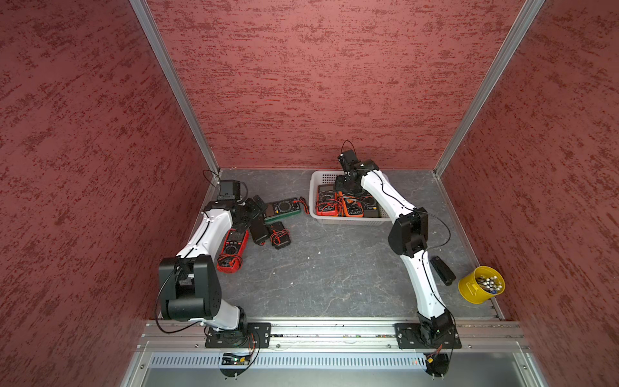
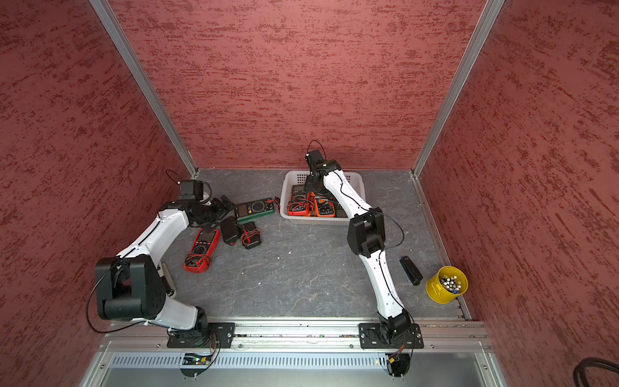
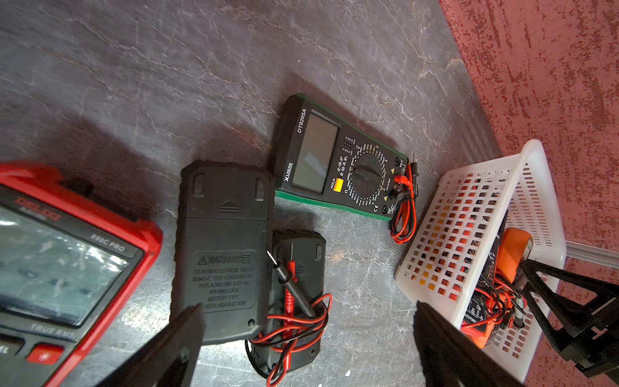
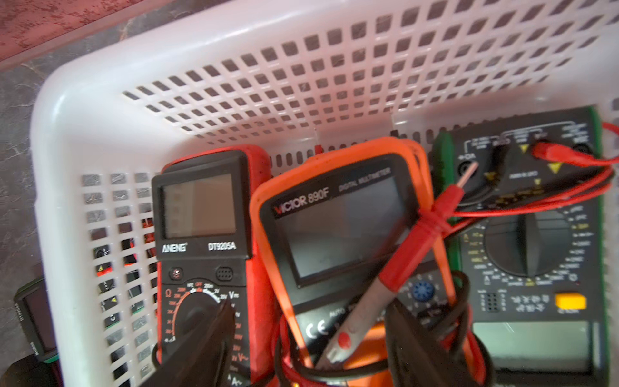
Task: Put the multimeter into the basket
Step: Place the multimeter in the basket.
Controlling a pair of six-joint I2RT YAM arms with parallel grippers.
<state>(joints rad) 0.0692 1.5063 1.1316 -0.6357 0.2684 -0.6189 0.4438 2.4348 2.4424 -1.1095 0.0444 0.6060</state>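
— Where are our left fingers (image 3: 174, 345)?
— Spread wide with nothing between them, above a face-down black multimeter (image 3: 221, 248) and a smaller black one (image 3: 298, 295) wound in red and black leads

— And our right fingers (image 4: 214, 341)?
— Down in the basket (image 4: 100, 110), apart on either side of the orange multimeter (image 4: 335, 214). We cannot tell whether they press on it or stand free of it

— What lies around that one?
— A red-cased multimeter (image 4: 204, 214) on one side and a green-cased multimeter (image 4: 536, 234) on the other. All three are inside the basket, at the far side of the table (image 1: 335, 274)

— And outside the basket?
— Four multimeters on the table by our left arm: the two black ones, a green multimeter (image 3: 335, 160) near the basket, and a red multimeter (image 3: 67, 261). A yellow cup (image 1: 479, 284) sits well apart at the right edge
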